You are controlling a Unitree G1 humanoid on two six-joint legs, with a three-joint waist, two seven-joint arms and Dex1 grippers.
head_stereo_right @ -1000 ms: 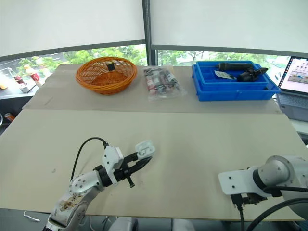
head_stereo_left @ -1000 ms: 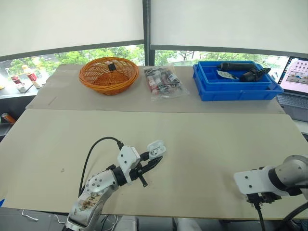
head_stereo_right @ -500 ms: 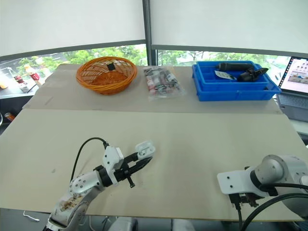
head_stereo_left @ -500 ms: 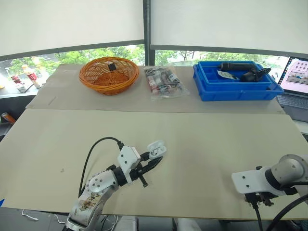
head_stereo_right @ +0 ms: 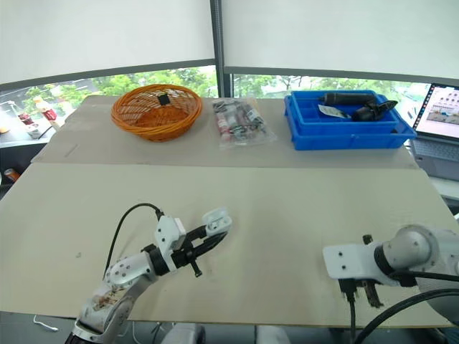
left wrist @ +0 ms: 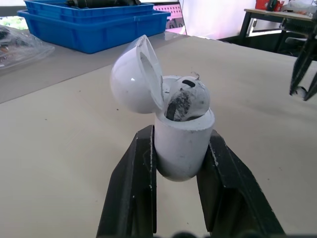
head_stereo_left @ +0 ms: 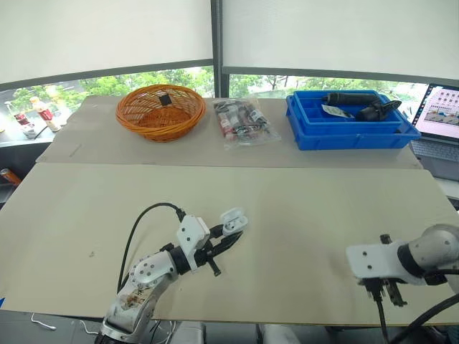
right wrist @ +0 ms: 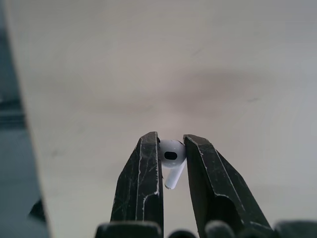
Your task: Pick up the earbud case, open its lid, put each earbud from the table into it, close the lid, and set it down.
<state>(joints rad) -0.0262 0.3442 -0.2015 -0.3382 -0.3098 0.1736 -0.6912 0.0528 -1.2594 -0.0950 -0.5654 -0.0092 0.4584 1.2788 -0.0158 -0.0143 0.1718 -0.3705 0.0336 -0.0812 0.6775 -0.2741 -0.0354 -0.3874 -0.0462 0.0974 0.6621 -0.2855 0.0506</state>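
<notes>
Desk (head_stereo_left: pixel 301 208): pale beige top, with a seam running side to side and marking off a far strip. Along the far edge, left to right: orange wicker basket (head_stereo_left: pixel 161 111), clear plastic bag (head_stereo_left: pixel 242 122) of small items, blue bin (head_stereo_left: pixel 355 137) toward the far right corner. All three stand apart.

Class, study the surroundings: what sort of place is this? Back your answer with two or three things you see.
Probably a lab or office workbench beside a window: a long covered table, a blue bin holding tools, an open laptop at its right end, and blinds over the glass.
</notes>
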